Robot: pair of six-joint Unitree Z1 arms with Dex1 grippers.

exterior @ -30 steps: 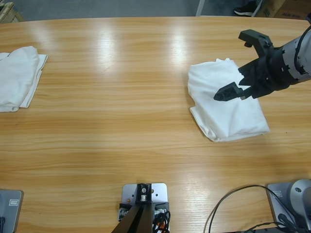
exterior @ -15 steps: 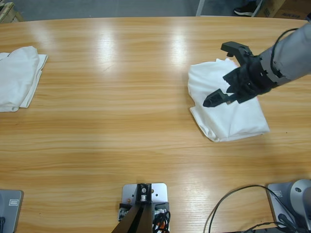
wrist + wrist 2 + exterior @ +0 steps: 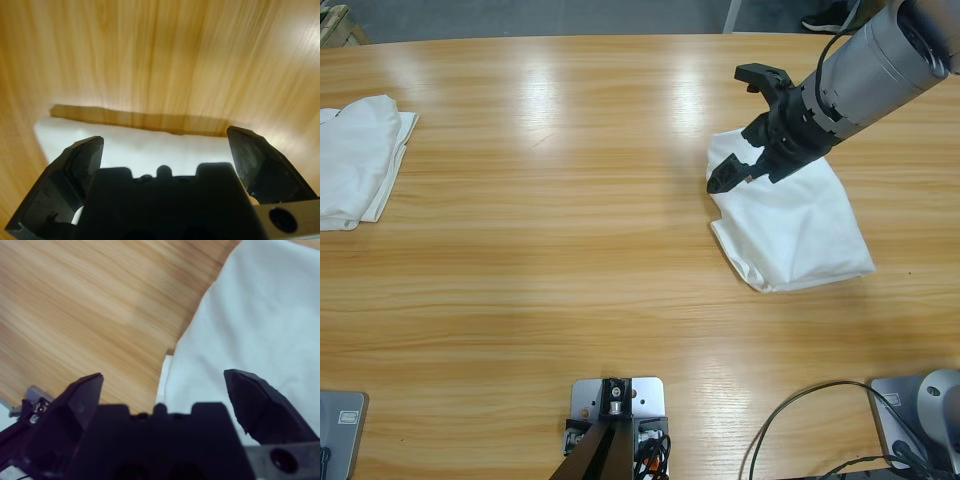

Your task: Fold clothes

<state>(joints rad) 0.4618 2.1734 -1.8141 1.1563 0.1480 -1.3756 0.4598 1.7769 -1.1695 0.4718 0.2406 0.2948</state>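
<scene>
Wooden counter point(image 3: 620, 250). Right claw point(image 3: 745, 128) spread wide, empty, over folded white shirt's point(image 3: 800, 225) upper-left corner; shirt stretches away toward counter's right edge.

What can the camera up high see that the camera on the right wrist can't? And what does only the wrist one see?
Only the high view shows the second white shirt at the table's far left, and part of the silver arm.

Only the right wrist view looks out from behind the jaws, straight at the shirt's layered edge.

Both show the folded white shirt, the wooden table and the right gripper, its jaws open over the shirt's edge.
</scene>
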